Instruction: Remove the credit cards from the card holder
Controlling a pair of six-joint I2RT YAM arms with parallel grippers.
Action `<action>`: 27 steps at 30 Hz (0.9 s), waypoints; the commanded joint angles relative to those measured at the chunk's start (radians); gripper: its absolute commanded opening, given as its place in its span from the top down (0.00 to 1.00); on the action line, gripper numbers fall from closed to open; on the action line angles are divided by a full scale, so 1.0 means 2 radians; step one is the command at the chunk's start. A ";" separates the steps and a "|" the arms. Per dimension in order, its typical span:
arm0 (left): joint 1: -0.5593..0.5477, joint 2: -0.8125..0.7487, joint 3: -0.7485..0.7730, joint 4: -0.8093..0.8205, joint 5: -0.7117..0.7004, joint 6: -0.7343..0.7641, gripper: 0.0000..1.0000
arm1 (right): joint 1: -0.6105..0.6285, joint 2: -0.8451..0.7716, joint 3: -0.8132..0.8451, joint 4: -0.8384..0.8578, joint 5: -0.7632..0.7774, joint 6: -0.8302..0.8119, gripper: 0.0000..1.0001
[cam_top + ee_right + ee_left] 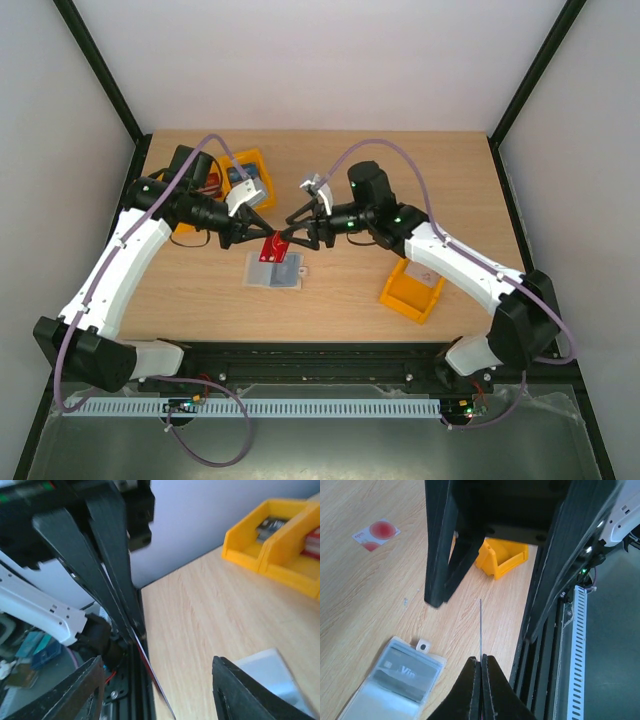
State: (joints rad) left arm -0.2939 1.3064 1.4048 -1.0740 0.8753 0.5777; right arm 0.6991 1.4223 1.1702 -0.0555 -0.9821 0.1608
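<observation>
We see the left claw (481,662) pressed together, pinching the dark red card (275,247) by one edge, so the card stands out from its tips above the counter (400,180). The right claw (157,665) is spread, its two black fingers standing either side of that card and apart from it, holding nothing. From the top view we get the card's colour and the two claws meeting nose to nose over the middle of the counter. The left wrist view shows the same card only edge-on, as a thin line running up from the closed tips into the gap between the right claw's fingers. That view alone shows us the white card with a red circle (376,532), lying flat on the bare wood well away from the claws, and one yellow bin (502,555) beyond the right claw. The right wrist view gives us a pair of yellow bins (280,535) side by side with things inside, too blurred to name. The card holder (273,272) lies flat on the counter just below the held card, on the side towards the arm bases, touched by neither claw. In the left wrist view its clear sleeves are spread open with a grey card inside and the snap tab (422,645) at its far edge
</observation>
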 commanded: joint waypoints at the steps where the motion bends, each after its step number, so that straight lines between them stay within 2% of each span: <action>1: -0.003 0.006 0.007 -0.009 0.012 0.004 0.98 | 0.006 0.016 0.012 -0.017 -0.061 -0.008 0.47; 7: -0.003 0.006 0.007 0.002 0.011 -0.006 0.98 | 0.009 0.014 -0.002 0.000 -0.041 0.016 0.93; 8: -0.003 0.006 0.007 0.007 0.008 -0.013 0.98 | 0.010 0.013 -0.004 0.002 -0.024 0.024 0.98; 10: -0.003 0.005 0.004 0.031 -0.010 -0.044 0.98 | 0.010 0.013 -0.001 -0.008 0.009 0.033 0.98; 12: -0.003 0.005 -0.001 0.071 -0.064 -0.096 0.70 | 0.008 0.017 0.005 -0.011 0.044 0.058 0.98; 13: -0.002 0.006 -0.002 0.087 -0.094 -0.115 0.38 | 0.004 0.020 0.008 -0.007 0.070 0.081 0.98; 14: -0.002 0.007 -0.001 0.101 -0.126 -0.128 0.23 | -0.001 0.026 0.011 -0.002 0.095 0.117 0.98; 16: -0.003 0.006 0.004 0.123 -0.192 -0.145 0.11 | -0.024 0.040 0.011 0.023 0.131 0.215 0.98; 20: -0.023 0.004 0.044 0.144 -0.277 -0.132 0.10 | -0.060 0.053 -0.030 0.141 0.163 0.424 0.98; 23: -0.077 0.013 0.076 0.148 -0.343 -0.101 0.11 | -0.060 0.056 -0.037 0.197 0.212 0.508 0.98; 27: -0.174 0.038 0.077 0.165 -0.490 -0.039 0.16 | -0.060 0.056 -0.044 0.241 0.257 0.585 0.98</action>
State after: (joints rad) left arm -0.5026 1.3346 1.5501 -0.7902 0.2115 0.3843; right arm 0.5697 1.5398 1.0889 0.2337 -0.5949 1.0660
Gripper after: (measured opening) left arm 0.859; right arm 0.018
